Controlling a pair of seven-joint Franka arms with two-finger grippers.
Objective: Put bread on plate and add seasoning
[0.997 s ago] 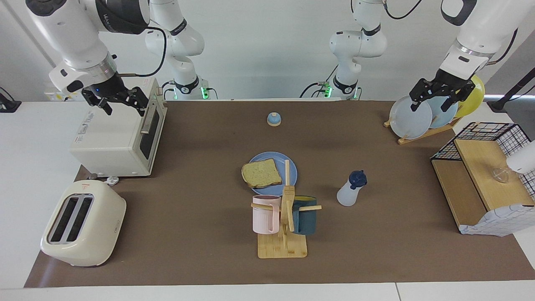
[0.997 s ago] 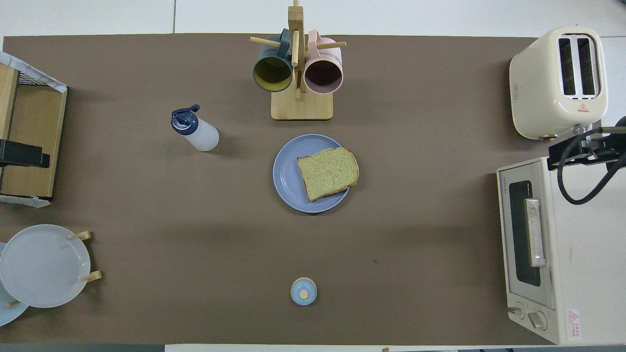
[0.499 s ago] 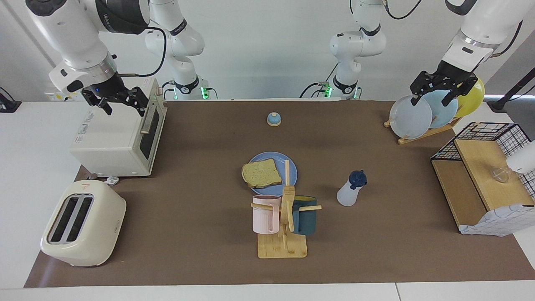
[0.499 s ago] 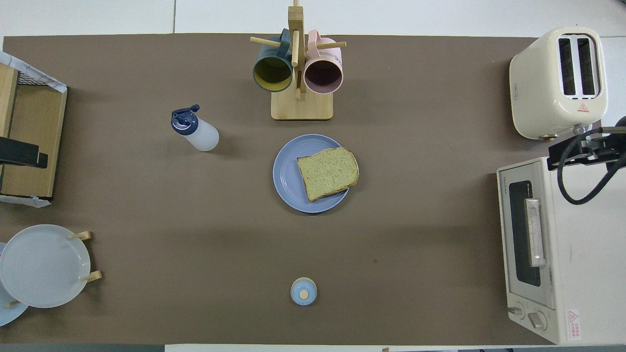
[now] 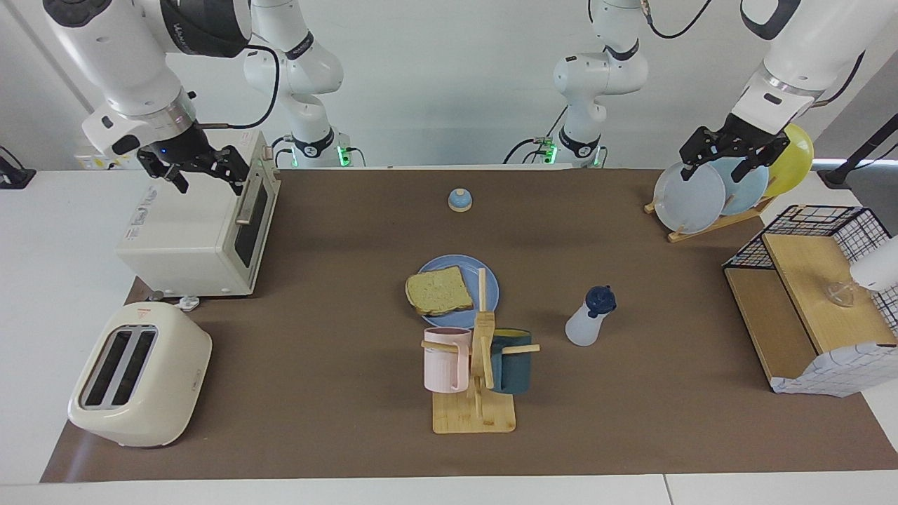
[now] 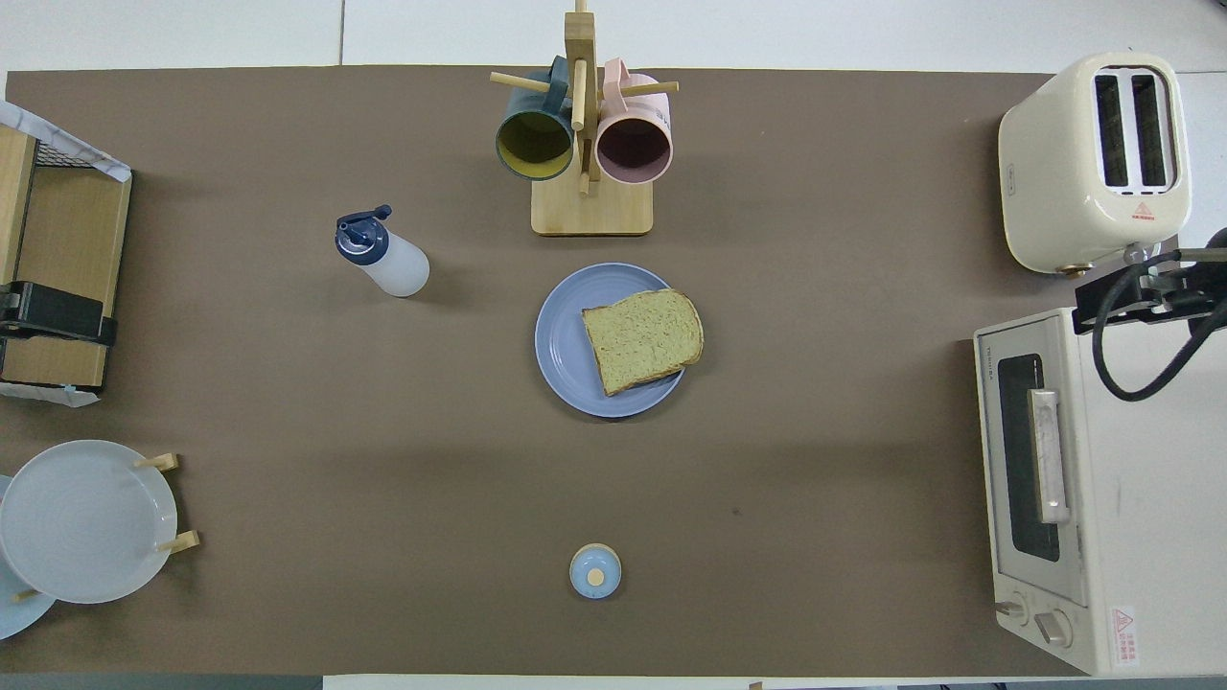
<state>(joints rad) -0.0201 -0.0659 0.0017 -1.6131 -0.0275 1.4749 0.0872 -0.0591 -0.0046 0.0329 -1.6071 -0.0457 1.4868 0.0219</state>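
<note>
Bread (image 5: 439,290) lay on the blue plate (image 5: 490,284) at mid-table, overhanging its rim. Seasoning bottle (image 5: 589,316) stood apart from the plate, toward the left arm's end. Left gripper (image 5: 722,156) hung by the wooden shelf, jaws wide, empty. Right gripper (image 5: 203,170) hung over the toaster oven (image 5: 189,231), likewise wide and empty.

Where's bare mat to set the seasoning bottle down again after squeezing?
Bare mat lies between the plate and the bell, and between the seasoning bottle and the plate rack. It is crowded between plate and mug tree.
</note>
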